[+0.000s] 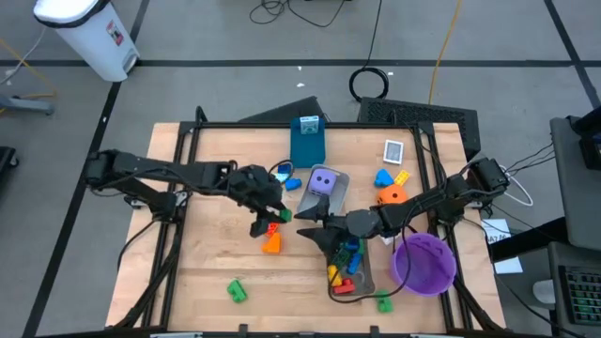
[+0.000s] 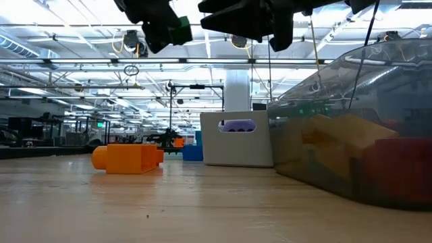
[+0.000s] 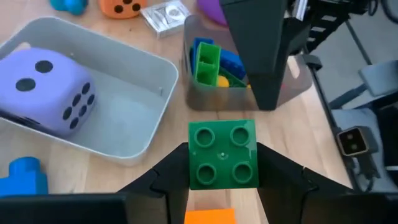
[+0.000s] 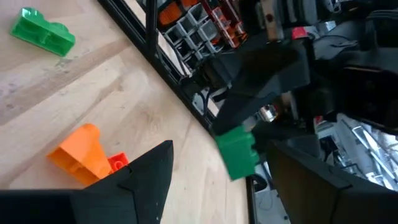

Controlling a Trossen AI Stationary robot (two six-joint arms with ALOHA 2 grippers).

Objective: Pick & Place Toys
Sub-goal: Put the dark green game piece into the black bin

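Handover geometry governs the coming move. Starting at the left of the table in the high view, the left gripper (image 1: 272,218) hangs above the wooden tabletop (image 1: 207,253), clenched on a small green square plastic brick with four studs (image 3: 222,154). The left wrist view shows the brick seated between the two dark fingers (image 3: 158,180), studs facing the camera. The low view confirms that the brick is clear of the table, carried high.

Directly beneath the left gripper lies an orange plastic brick (image 1: 271,243), resting on the tabletop and not in any container.

To the right of the held brick, and slightly nearer the front edge of the table, stands the grey translucent rectangular tray holding mixed coloured bricks (image 1: 364,274). Its long axis runs from the back of the table toward the front. A second, pale grey rectangular tray (image 1: 338,197) sits farther back, holding the large purple dotted die (image 1: 322,182).

The right gripper (image 1: 324,233) hovers between the held brick and the brick-filled tray, well above that tray's far end. Its jaws stand released and hold nothing.

Judgement: the left arm is the carrier and must bring the brick to the right gripper, which is to take it over. The right gripper lies at the end of that path, so the meeting of the two grippers at the brick is the controlling relation. A loose green brick (image 1: 236,291) remains at the front left.
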